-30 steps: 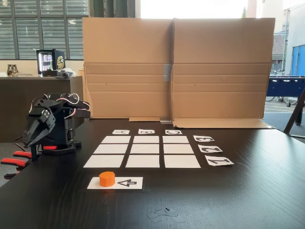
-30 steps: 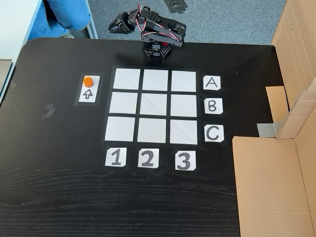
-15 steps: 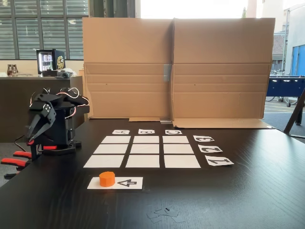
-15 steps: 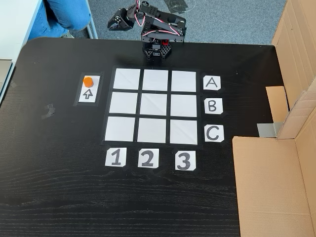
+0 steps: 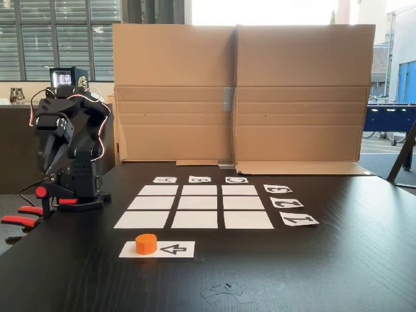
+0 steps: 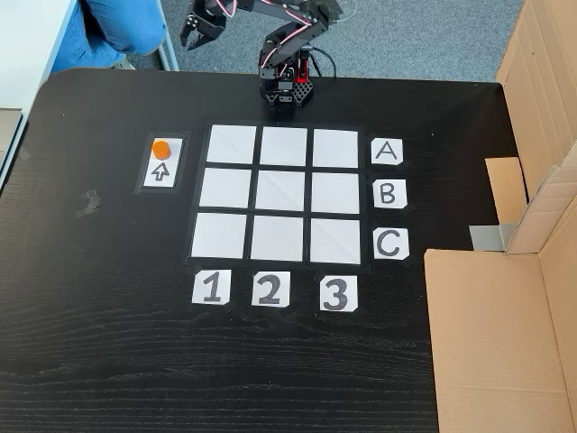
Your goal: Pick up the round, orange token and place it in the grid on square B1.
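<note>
labels A B C [image 6: 388, 193], 1 2 3 [image 6: 269, 289]

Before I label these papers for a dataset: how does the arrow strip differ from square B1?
The arrow strip carries a printed black arrow; square B1 is blank. The arrow strip lies alone, left of the grid in the view from above; square B1 sits inside it, middle row, first column. The orange token stands on the arrow strip; square B1 holds nothing. The strip looks narrower than the square. Both are white paper, flat on the black table.
</note>
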Robot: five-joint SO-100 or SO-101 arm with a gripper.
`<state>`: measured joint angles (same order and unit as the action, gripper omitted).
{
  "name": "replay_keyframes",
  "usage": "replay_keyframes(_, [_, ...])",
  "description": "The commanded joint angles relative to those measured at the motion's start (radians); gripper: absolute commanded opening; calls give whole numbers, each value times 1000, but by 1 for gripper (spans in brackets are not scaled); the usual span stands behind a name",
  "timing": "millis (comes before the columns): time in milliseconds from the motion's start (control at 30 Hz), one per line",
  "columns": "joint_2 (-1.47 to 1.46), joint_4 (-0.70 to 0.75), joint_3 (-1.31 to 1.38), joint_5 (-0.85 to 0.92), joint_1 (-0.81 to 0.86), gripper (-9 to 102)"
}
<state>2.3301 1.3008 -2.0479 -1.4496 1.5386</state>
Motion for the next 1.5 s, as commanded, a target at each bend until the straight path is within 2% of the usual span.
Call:
replay_keyframes(0, [-95,48,156,23,-14,3])
replay_keyframes(200, [-229,121,356,55,-41,11])
replay_keyframes(367, [-348,193,495,55,-55,24])
replay_keyframes(433, [-400,218,548,58,-69,33])
replay_keyframes(533, [-485,235,644,54,-83,53])
replay_keyframes(600, [-538,249,707,54,-103,56])
replay_keyframes(700, [-615,250,792,54,-124,56])
replay_keyframes(867, [-742,247,865,48,-172,67])
replay_keyframes(1200, [-917,230,896,26,-250,68])
replay_keyframes(1467, [-1014,129,839,49,-295,69])
